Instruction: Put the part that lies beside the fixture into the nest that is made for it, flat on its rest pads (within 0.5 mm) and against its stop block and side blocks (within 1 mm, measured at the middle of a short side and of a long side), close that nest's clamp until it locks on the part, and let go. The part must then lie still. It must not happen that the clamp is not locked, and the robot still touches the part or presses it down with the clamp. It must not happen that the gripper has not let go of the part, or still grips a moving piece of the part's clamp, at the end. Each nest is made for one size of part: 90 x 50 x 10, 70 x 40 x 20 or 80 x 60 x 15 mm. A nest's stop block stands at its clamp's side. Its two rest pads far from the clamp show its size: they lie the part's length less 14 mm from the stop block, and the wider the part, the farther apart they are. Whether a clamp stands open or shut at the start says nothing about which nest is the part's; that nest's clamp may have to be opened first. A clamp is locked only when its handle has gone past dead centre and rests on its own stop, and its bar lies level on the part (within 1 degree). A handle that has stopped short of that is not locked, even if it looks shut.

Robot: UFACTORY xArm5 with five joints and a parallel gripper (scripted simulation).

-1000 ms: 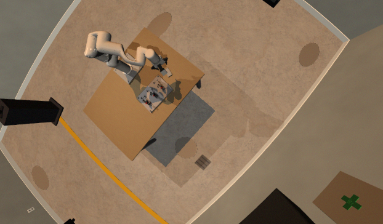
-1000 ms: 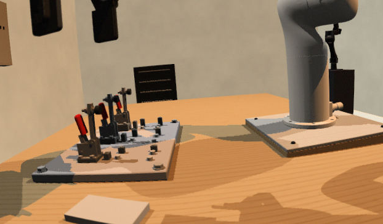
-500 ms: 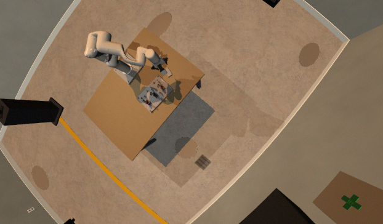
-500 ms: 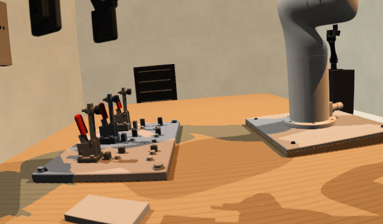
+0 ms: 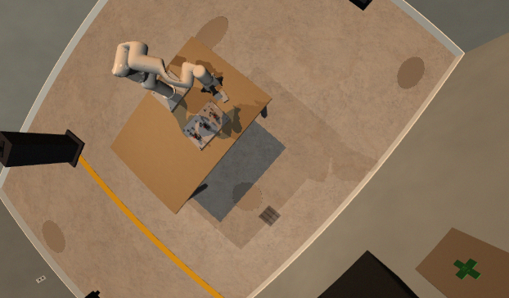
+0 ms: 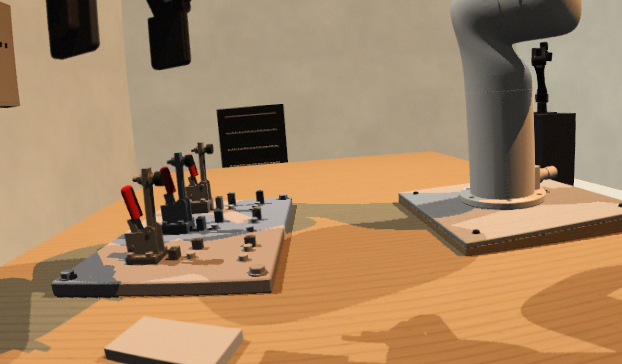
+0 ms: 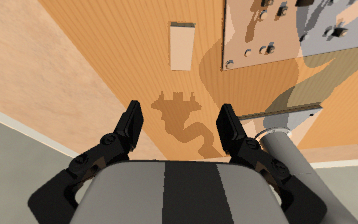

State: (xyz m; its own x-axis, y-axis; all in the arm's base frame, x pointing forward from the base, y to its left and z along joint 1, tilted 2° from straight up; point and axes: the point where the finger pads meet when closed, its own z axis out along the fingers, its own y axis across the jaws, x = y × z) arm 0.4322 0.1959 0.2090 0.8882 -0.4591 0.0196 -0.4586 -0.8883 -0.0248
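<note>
Brown wooden table [image 5: 154,151] [image 6: 358,280] [image 7: 130,75] holds the flat pale block [image 5: 223,96] [image 6: 175,339] [image 7: 182,48]. Black gripper [image 5: 212,88] [image 7: 180,111] is wide apart, empty; it should line up squarely, then drop gently.

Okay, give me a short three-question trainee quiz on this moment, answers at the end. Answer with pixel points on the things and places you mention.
1. True or false: the part [image 5: 224,96] [image 6: 174,340] [image 7: 182,48] lies on the table [image 5: 154,151] [image 6: 368,280] [image 7: 130,60], off the fixture plate [image 5: 201,147] [image 6: 198,287] [image 7: 245,30].
2. How many red clamp handles show in the exterior view?
3. Fill in: the gripper [image 5: 212,91] [image 7: 180,111] is ____, with nothing between its fingers.

Key: 1 true; 2 three; 3 open.
</note>
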